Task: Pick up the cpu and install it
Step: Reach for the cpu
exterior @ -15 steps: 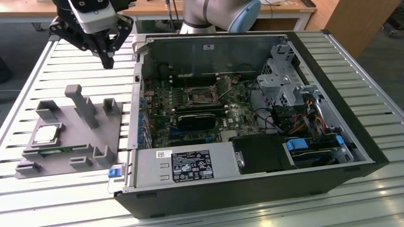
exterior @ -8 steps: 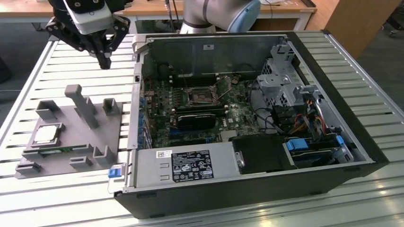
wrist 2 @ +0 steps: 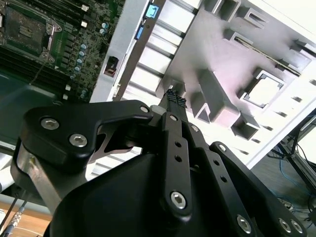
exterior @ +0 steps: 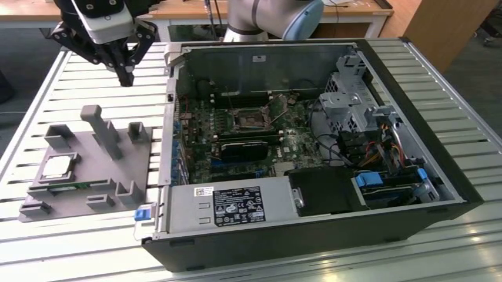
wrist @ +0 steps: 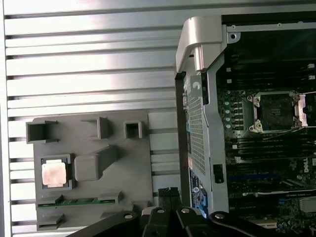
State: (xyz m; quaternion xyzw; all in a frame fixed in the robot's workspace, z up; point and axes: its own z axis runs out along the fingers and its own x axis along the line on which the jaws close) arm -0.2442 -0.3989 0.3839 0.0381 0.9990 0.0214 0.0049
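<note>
Gripper (exterior: 126,79) hangs at the exterior view's upper left, above the slatted table (exterior: 47,100). I read its fingers as pinched together on nothing. The cpu (exterior: 59,167) lies flat in a pocket of the grey fixture (exterior: 149,158) at the exterior view's lower left, well apart from the gripper. The open computer case (exterior: 235,64) fills the middle, with the empty socket (exterior: 253,120) on its motherboard. In the second wrist view the closed fingertips (wrist 2: 174,98) point towards the fixture, and the cpu shows beyond its upright blocks. In the first wrist view the cpu sits in its recess beside a raised block, with the green memory stick (wrist: 79,201) lying in a slot near it. I judge the chip light, stiff and thin, its metal lid slick and its underside delicate. So I would take it by two opposite edges of the rim, level and with gentle pressure.
</note>
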